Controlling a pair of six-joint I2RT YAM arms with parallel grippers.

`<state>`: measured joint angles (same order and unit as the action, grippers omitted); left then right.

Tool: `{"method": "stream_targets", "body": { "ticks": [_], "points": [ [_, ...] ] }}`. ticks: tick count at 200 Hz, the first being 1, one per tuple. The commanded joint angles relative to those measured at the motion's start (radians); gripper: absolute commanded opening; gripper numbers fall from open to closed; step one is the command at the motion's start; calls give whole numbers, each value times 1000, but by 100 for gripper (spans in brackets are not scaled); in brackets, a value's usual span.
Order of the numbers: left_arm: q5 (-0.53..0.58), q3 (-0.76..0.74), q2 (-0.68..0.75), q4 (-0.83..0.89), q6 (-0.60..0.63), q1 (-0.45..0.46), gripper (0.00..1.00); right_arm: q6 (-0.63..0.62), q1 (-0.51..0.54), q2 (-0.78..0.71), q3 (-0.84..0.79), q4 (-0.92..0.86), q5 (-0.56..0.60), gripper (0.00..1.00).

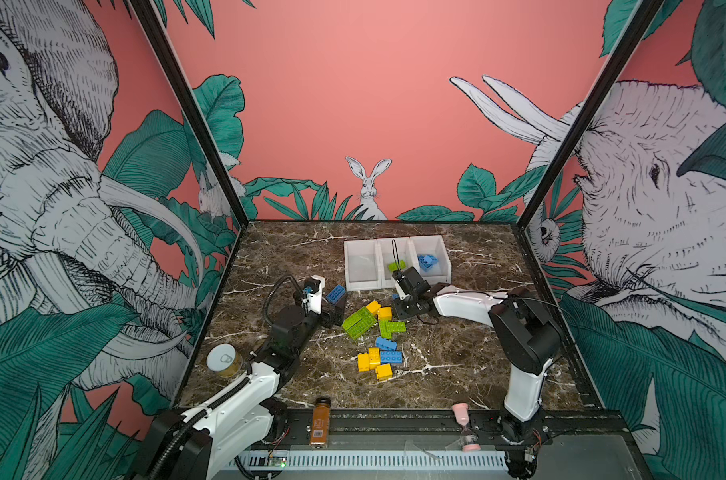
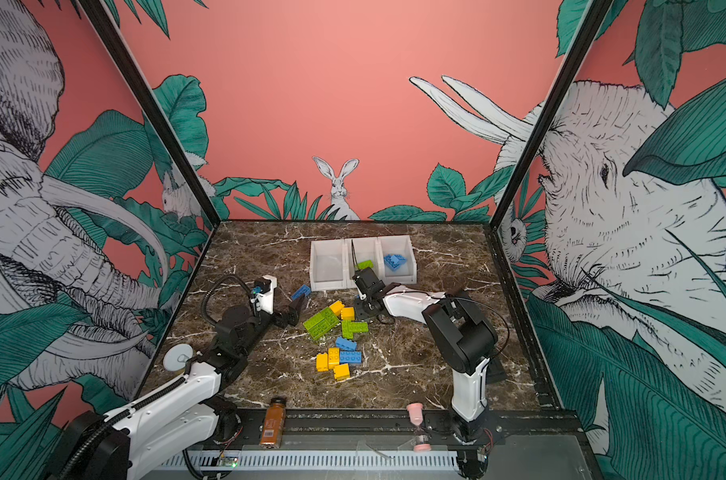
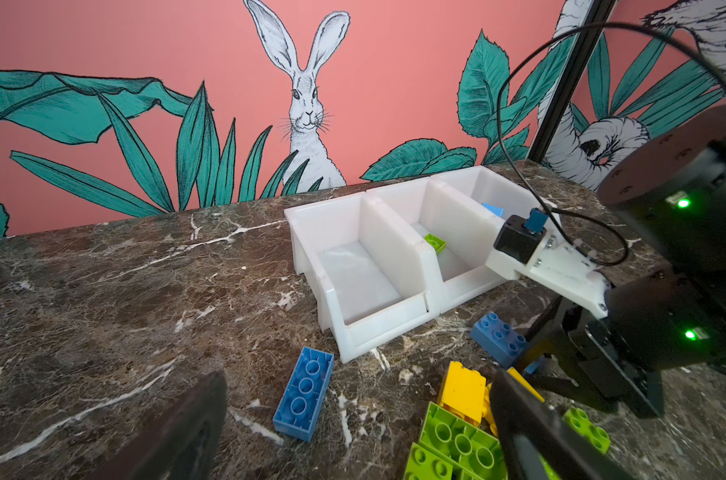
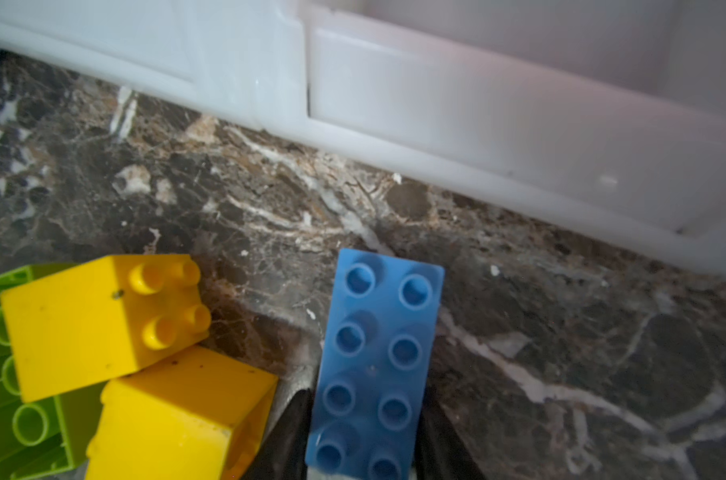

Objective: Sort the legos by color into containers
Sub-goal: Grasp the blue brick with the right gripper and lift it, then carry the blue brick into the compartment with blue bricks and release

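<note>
**Blue brick pinched just in front of the bins**

My right jaws pinch a blue oblong brick (image 4: 378, 361) across its narrow width, with one black finger (image 4: 288, 440) against each long side, at the bottom centre of the right wrist view. I judge the flat sides give the surest hold and keep the studs facing up. The brick sits just in front of the low lips of the white containers (image 1: 363, 286), which stand at upper centre in both top views, so the carry should be short. The right-hand bin holds blue pieces (image 1: 428, 262), the middle one holds a lime green brick (image 1: 396, 265), and the left-hand one shows nothing.

My left jaws are spread wide, well above the desk (image 1: 457, 353). An upturned blue brick (image 3: 304, 395) lies between them in the left wrist view and is probably my next pick. The rest of the legos (image 1: 374, 332), yellow, green and blue, lie loose at mid-frame.

Some things are hard to see. The bottom edge of the right wrist view cuts off my fingertips, and I cannot tell whether the brick rests on the desk or hangs clear. In both top views my right wrist covers it almost wholly. How many blue pieces are in the bin is unclear.
</note>
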<state>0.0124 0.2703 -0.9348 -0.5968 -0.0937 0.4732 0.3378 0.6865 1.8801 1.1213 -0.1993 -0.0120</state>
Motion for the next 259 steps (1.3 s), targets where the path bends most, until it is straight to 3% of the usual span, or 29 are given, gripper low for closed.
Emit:
{"method": "stream_targets", "body": {
  "ticks": [1,100,156,186,226,259],
  "points": [
    [2,-2,14,-15,-1,-1,99,13,1,-1,6,-13,31,36],
    [1,-3,29,-8,-3,-1,99,-14,-49,-228,-63,-78,65,24],
    [-3,-3,25,-12,-9,0,99,-56,-241,-377,-56,-97,-28,23],
    [-4,-4,22,-16,-9,-1,99,-112,-328,-290,71,-129,-49,21],
    [0,-4,26,-13,-5,0,99,-139,-354,-73,315,-175,32,21],
    [-2,-5,22,-15,-11,-1,99,-140,-362,89,484,-195,-15,21]
  ]
}}
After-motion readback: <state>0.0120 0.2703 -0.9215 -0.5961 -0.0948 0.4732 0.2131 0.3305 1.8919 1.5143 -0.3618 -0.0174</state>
